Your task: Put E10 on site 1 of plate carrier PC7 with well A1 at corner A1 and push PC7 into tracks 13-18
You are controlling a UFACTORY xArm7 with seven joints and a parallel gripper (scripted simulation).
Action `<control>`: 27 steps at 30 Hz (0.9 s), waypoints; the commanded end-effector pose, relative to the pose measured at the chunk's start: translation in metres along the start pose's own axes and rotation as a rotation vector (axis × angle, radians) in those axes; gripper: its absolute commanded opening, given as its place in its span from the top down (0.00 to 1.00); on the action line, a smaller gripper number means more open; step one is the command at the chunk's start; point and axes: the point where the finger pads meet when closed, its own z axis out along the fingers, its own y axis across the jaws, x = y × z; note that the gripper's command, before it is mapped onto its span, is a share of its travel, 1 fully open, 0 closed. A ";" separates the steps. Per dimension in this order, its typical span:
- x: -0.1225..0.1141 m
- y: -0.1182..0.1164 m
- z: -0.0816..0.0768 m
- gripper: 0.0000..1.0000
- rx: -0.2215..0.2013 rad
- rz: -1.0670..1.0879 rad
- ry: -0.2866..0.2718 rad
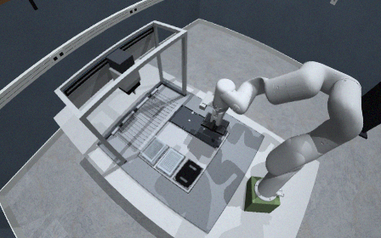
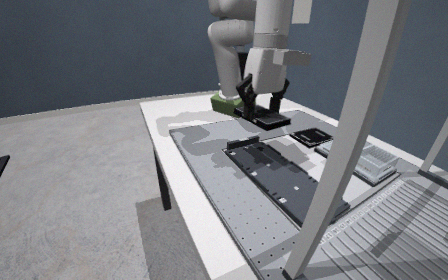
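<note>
My gripper (image 1: 214,120) is shut on E10 (image 1: 213,128), a flat black plate, and holds it by its two long sides. In the exterior view the gripper (image 2: 262,106) holds the plate (image 2: 268,118) level, a little above the apron, near the handle end (image 2: 242,142) of carrier PC7 (image 2: 283,181). PC7 (image 1: 190,119) is a long dark tray lying loose on the apron in front of the rails. Its sites look empty. Nest S1 (image 1: 187,173) is dark and empty. E01 (image 1: 169,161) sits in S2 and E07 (image 1: 154,150) sits in S3.
The loading rails (image 1: 150,114) lie under a grey frame with a black head (image 1: 124,70). A frame post (image 2: 346,135) hides part of the carrier and nests in the exterior view. The arm's green base (image 1: 262,200) stands at the table's near edge.
</note>
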 end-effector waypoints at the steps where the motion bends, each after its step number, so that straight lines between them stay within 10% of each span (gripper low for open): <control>1: 0.002 0.001 -0.002 1.00 0.003 -0.170 0.007; 27: 0.002 0.001 -0.002 1.00 0.000 -0.936 0.008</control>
